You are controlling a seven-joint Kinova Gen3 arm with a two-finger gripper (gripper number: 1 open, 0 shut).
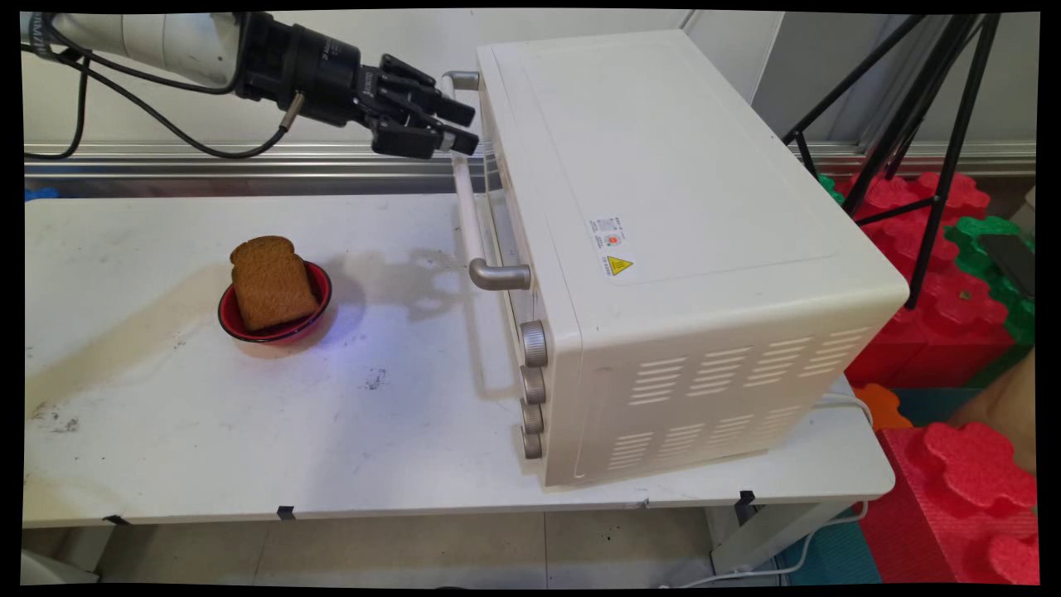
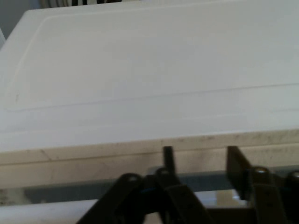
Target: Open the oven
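The black gripper point(image 1: 464, 126) is held level at the far upper corner of the cream toaster oven point(image 1: 663, 207), its fingers point(image 2: 167, 157) apart and reaching over the door's top edge, just above the long handle point(image 1: 470, 199). Whether a finger touches the door is hard to tell. Well away, nearer the camera, a bread slice point(image 1: 269, 283) leans in a red bowl point(image 1: 317, 308) on the stained white table point(image 1: 249, 431). Red and green foam blocks point(image 1: 961, 481) and a black tripod point(image 1: 920, 124) stand at the right.
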